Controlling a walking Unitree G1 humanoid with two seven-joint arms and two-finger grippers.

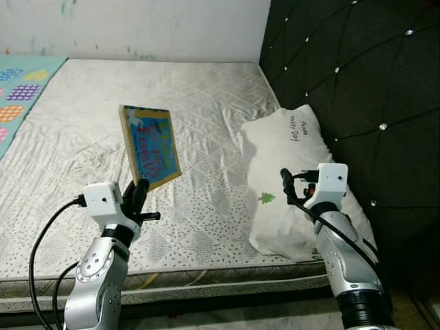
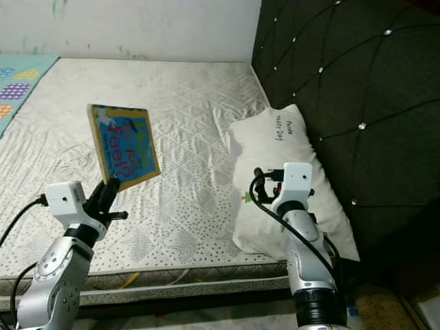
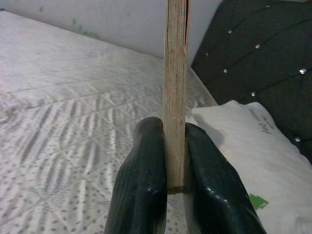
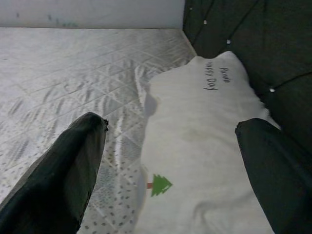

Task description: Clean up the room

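Left gripper (image 1: 139,194) raised above the near part of the bed (image 1: 82,117), fingers (image 3: 141,185) pressed against both faces of a picture book (image 1: 150,146), pinching its lower corner. Book held upright and slightly tilted, clear of the mattress, blue cover with red lettering turned toward the head camera. Seen edge-on from the left wrist: a thick, pale board edge rising straight up from between the two black fingers, one finger flat on each side.

Right gripper (image 1: 294,184) lifted over the near end of a white pillow (image 1: 289,144), fingers (image 4: 63,180) spread wide apart, holding nothing. From the right wrist, pillow lying directly ahead between the two fingers, with handwritten dark lettering near its far end and a small green tree print (image 4: 161,185) close to the fingertips. Pillow resting on the mattress beside the black tufted headboard (image 1: 357,75), which stands beyond the outer finger of the right gripper.

Mattress bare, quilted in a diamond pattern and dotted with small grey marks, spreading past both sets of fingers up to a white wall (image 1: 151,27). Colourful play mat (image 1: 17,89) well off to the outer side of the left fingers, at the far corner of the bed. Black cables (image 1: 41,254) trailing from the left wrist.
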